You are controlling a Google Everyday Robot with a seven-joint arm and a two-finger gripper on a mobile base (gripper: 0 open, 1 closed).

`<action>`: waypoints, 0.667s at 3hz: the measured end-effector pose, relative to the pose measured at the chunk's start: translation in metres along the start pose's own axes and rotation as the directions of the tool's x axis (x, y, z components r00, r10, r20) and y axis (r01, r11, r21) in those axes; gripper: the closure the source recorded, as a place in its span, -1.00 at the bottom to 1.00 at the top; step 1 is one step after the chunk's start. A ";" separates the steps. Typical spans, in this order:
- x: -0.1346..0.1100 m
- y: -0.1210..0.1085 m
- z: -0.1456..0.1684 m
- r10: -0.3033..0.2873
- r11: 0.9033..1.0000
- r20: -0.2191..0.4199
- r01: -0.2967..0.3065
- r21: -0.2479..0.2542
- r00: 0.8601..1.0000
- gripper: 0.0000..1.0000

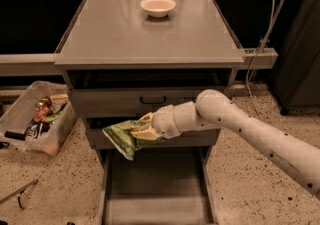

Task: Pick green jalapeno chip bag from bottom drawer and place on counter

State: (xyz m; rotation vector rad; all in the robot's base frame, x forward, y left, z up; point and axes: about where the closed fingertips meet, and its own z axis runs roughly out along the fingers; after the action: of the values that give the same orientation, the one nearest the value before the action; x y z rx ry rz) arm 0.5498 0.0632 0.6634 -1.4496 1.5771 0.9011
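My gripper (pixel 142 127) is shut on the green jalapeno chip bag (pixel 121 139) and holds it in the air in front of the middle drawer front, above the open bottom drawer (pixel 156 189). The bag hangs to the left of the gripper and droops downward. The bottom drawer's grey floor lies bare below it. The counter (pixel 150 31) is the broad grey slab above the drawers, well above the bag. My white arm reaches in from the lower right.
A white bowl (pixel 158 6) stands at the back middle of the counter. A clear bin (pixel 34 117) with several packets sits on the speckled floor at the left. A cable (pixel 262 39) hangs at the right, beside a dark cabinet (pixel 300 44).
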 end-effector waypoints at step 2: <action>-0.050 -0.008 -0.022 -0.072 0.997 0.024 0.071 0.042 0.997 1.00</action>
State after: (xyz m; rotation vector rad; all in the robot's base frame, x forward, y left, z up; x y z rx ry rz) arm 0.5570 0.0640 0.7182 -1.4512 1.5068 0.8380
